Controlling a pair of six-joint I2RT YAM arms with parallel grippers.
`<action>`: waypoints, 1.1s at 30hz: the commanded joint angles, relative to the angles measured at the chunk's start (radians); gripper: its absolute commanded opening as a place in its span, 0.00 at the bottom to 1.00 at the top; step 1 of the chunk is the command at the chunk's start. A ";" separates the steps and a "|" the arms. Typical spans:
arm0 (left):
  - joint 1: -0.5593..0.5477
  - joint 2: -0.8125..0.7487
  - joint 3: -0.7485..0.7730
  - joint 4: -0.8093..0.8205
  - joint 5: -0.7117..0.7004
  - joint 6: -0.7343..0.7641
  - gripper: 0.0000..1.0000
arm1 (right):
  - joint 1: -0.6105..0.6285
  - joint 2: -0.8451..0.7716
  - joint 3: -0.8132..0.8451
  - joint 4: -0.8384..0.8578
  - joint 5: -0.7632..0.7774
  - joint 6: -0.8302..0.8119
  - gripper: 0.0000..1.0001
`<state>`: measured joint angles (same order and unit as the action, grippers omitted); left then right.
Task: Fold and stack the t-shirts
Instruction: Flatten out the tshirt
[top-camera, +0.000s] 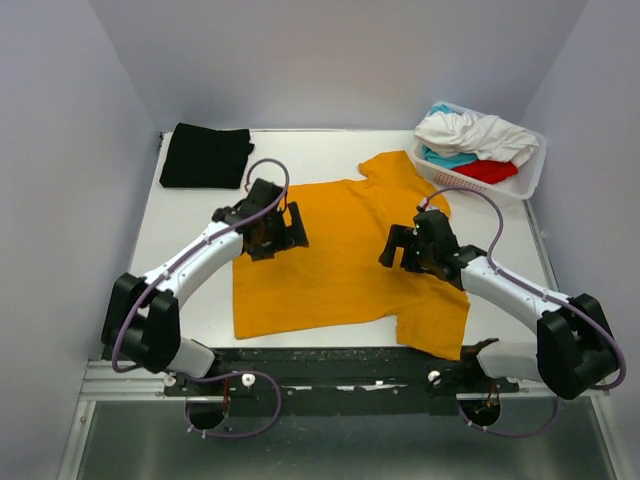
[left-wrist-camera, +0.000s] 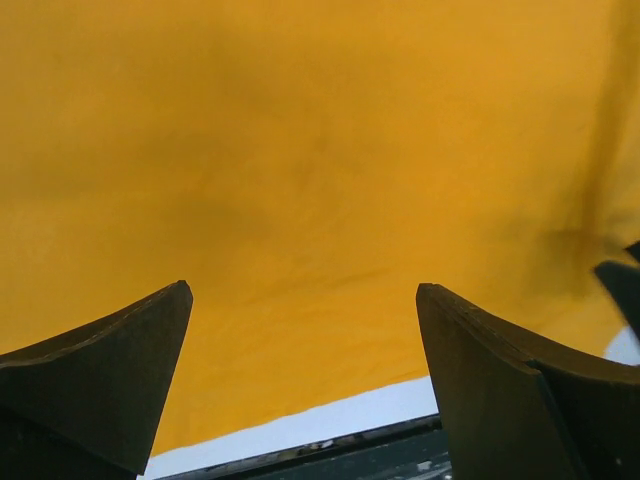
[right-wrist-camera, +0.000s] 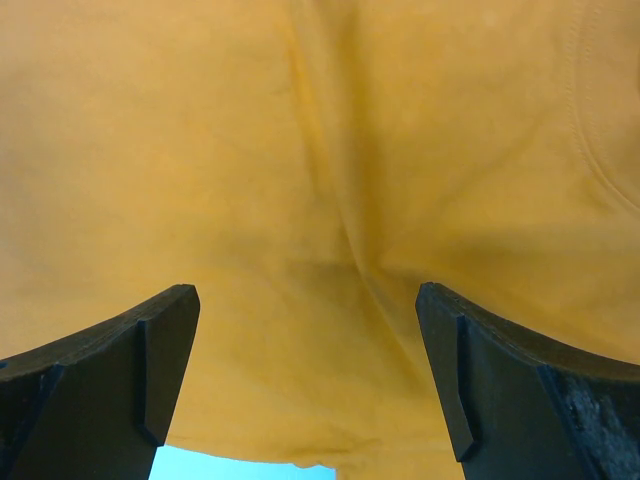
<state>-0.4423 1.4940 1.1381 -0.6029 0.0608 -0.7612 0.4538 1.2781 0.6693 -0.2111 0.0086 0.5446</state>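
A mustard-orange t-shirt (top-camera: 345, 255) lies spread flat on the white table (top-camera: 190, 250), one sleeve toward the basket. My left gripper (top-camera: 283, 232) hovers over its left upper part, open and empty; the left wrist view shows orange cloth (left-wrist-camera: 300, 170) between the spread fingers (left-wrist-camera: 110, 370). My right gripper (top-camera: 398, 247) hovers over the shirt's right part, open and empty; its wrist view shows wrinkled orange cloth (right-wrist-camera: 330, 180). A folded black t-shirt (top-camera: 206, 155) lies at the back left. White (top-camera: 475, 132), teal (top-camera: 447, 156) and red (top-camera: 488, 171) shirts lie piled in the basket.
The white lattice basket (top-camera: 530, 175) stands at the back right corner. Grey walls close in the table on three sides. The black rail (top-camera: 330, 360) runs along the near edge, and the shirt's lower right corner lies close to it.
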 joint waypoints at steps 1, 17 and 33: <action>-0.051 -0.183 -0.273 -0.007 -0.110 -0.104 0.98 | 0.027 -0.021 0.042 -0.109 0.183 0.004 1.00; 0.035 -0.206 -0.592 0.277 0.056 -0.180 0.99 | 0.245 0.600 0.464 0.151 -0.041 0.008 1.00; 0.147 0.096 -0.147 -0.059 -0.113 -0.060 0.99 | 0.245 0.848 0.701 0.139 0.097 0.098 1.00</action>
<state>-0.3042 1.5745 0.9062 -0.4759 0.1341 -0.8761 0.6941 2.0609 1.3533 -0.0116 0.0250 0.6067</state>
